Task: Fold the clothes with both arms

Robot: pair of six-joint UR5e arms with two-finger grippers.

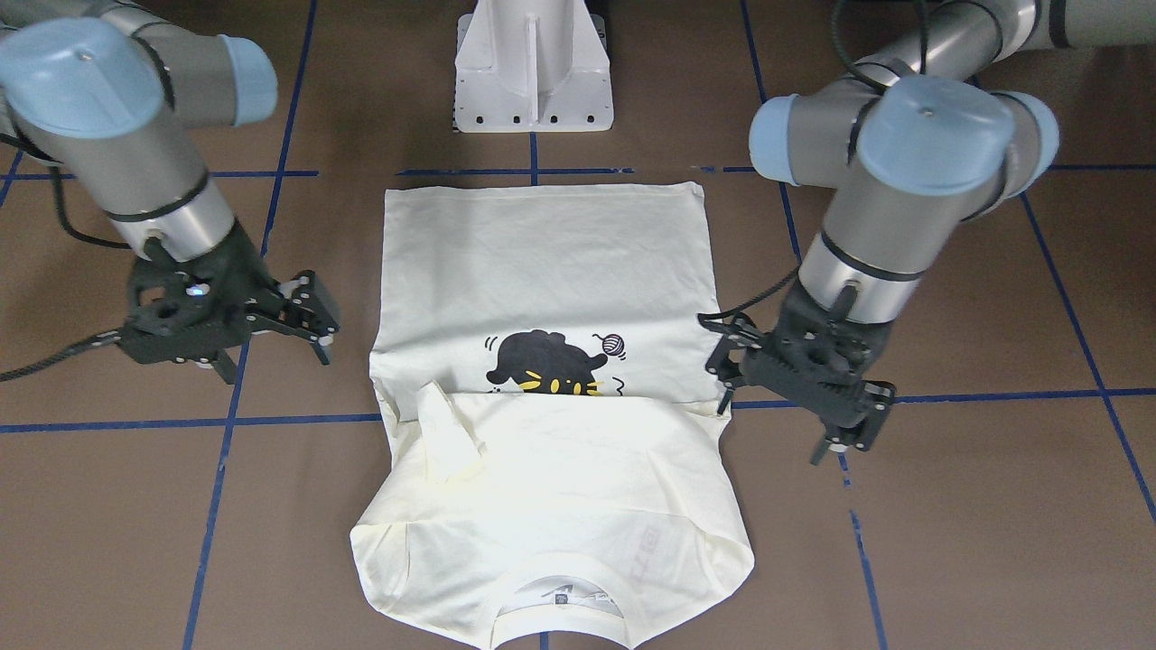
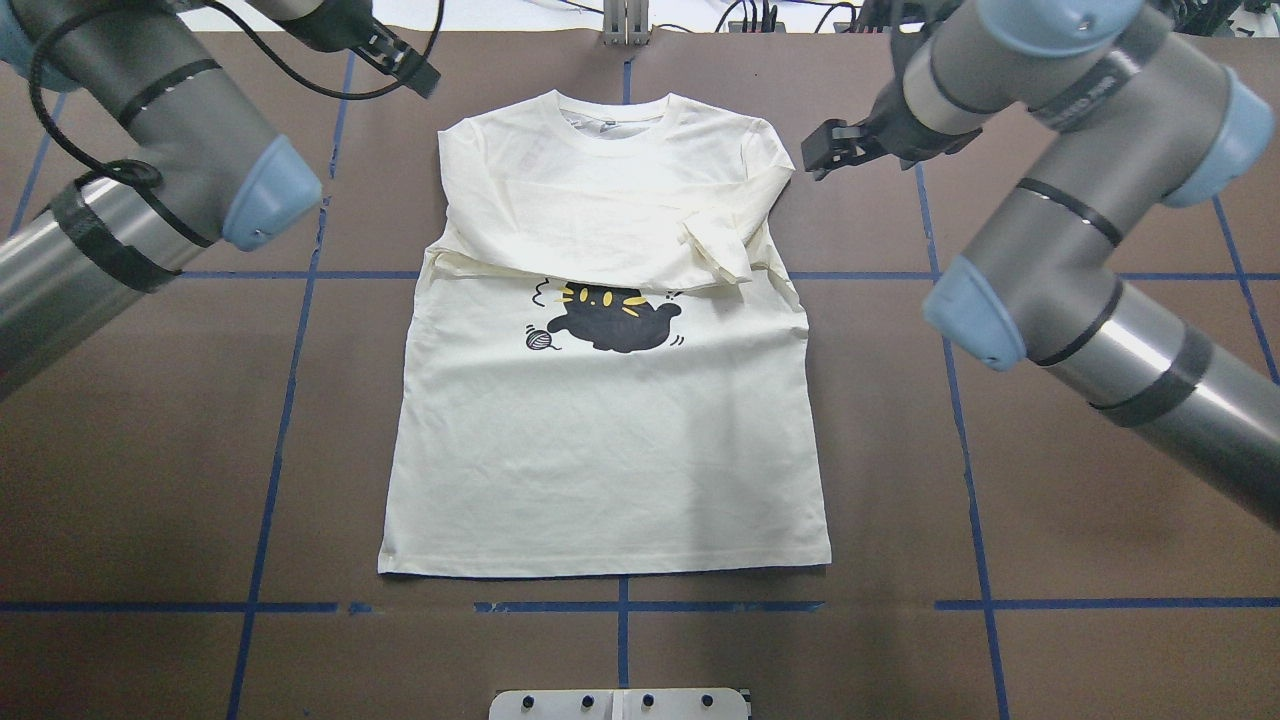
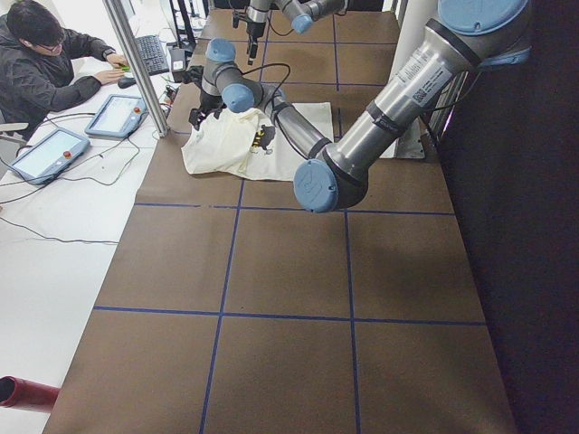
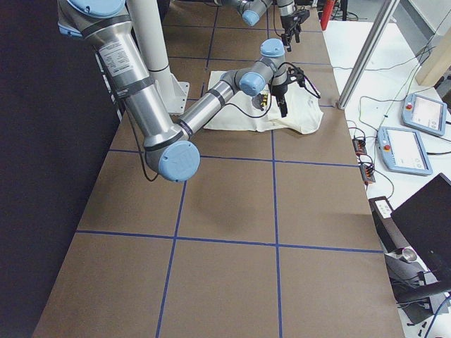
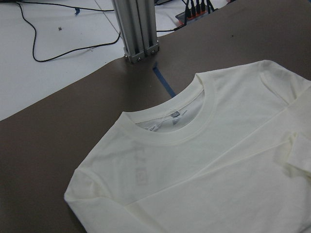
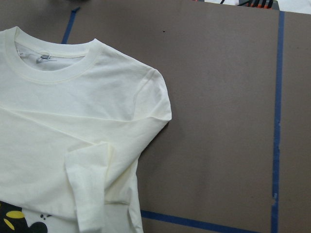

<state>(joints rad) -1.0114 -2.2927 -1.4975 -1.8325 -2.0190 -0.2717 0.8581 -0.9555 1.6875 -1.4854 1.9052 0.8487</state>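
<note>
The cream-white T-shirt (image 1: pixel 542 271) (image 2: pixel 600 460) lies flat on the brown table, collar (image 2: pixel 612 122) at the far side from the robot base. Both long sleeves are folded across the chest, and one cuff (image 1: pixel 447 433) sticks up; they cover the top of the black cat print (image 2: pixel 615 320). My left gripper (image 1: pixel 772 433) (image 2: pixel 395 62) hovers open and empty beside the shirt's shoulder. My right gripper (image 1: pixel 275 361) (image 2: pixel 832 150) hovers open and empty off the opposite shoulder. The wrist views show the collar (image 5: pixel 167 131) and a shoulder (image 6: pixel 146 97), without fingers.
The white pedestal base (image 1: pixel 533 81) stands behind the hem. Blue tape lines (image 2: pixel 620 605) grid the table. An aluminium post (image 5: pixel 138 29) rises past the collar edge. A person (image 3: pixel 45 63) sits at a side desk with tablets (image 3: pixel 50 149).
</note>
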